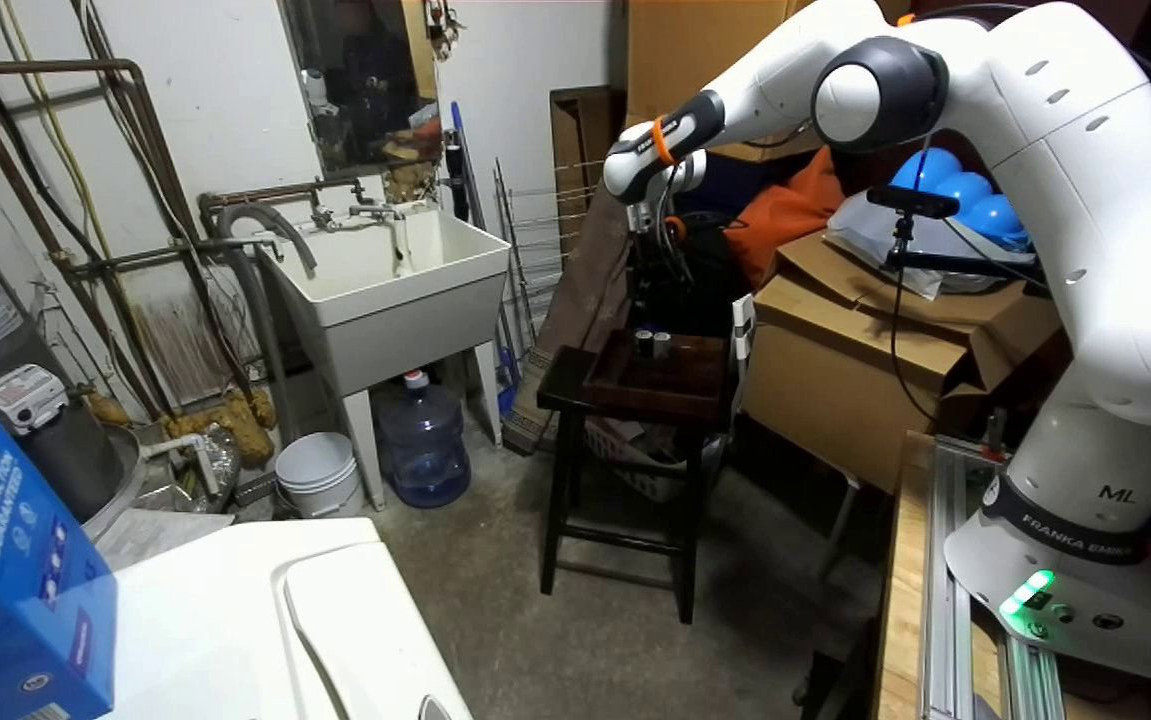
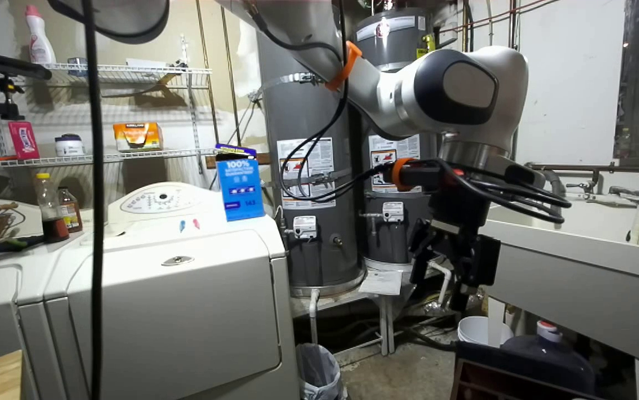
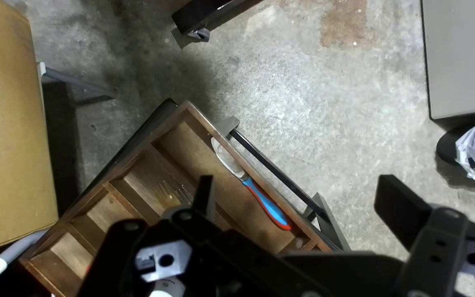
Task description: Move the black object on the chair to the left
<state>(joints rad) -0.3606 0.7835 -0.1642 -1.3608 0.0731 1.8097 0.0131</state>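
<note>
Two black fingers (image 3: 402,210) are held spread wide above one compartmented wooden tray (image 3: 196,148), which is partly hidden by them in the wrist view. Seen in the tray: two small cylinders (image 1: 662,345), one blue-and-red-handled utensil (image 3: 268,205), apparently two forks (image 3: 166,197). It is borne by one dark chair (image 1: 561,382); one open cardboard box (image 1: 835,380), one utility sink (image 1: 405,340) and one water jug (image 1: 425,440) are noted nearby. Black object (image 1: 644,346), taken (not surely) as the darker cylinder, is stood short and upright in the tray on the chair seat; detail too small to tell.
</note>
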